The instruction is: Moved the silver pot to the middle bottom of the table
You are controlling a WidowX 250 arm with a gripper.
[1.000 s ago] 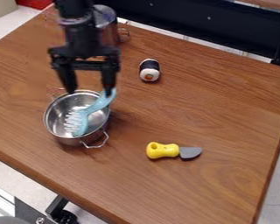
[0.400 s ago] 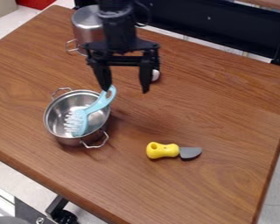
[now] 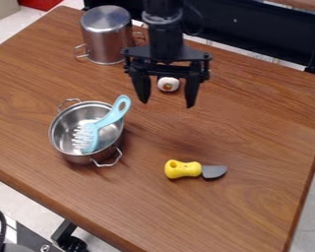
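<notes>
The black gripper [image 3: 167, 104] hangs over the upper middle of the table, open with nothing between its fingertips, to the right of and above the open silver pot. That silver pot [image 3: 109, 140] stands upright at the table's left side, a light blue brush [image 3: 111, 115] leaning in it with its handle over the rim. A taller silver pot [image 3: 107, 42], its flat round face up, is at the table's back left. The brown wooden table [image 3: 252, 197] lies under them all.
A toy knife with a yellow handle [image 3: 181, 169] lies right of the open pot, toward the front. The sushi roll toy [image 3: 168, 84] sits behind the gripper. A dark rail [image 3: 252, 29] runs beyond the table's back edge.
The gripper has moved right, from above the open pot to over the upper middle, uncovering the taller pot and covering part of the sushi toy. Both pots have stayed put.
</notes>
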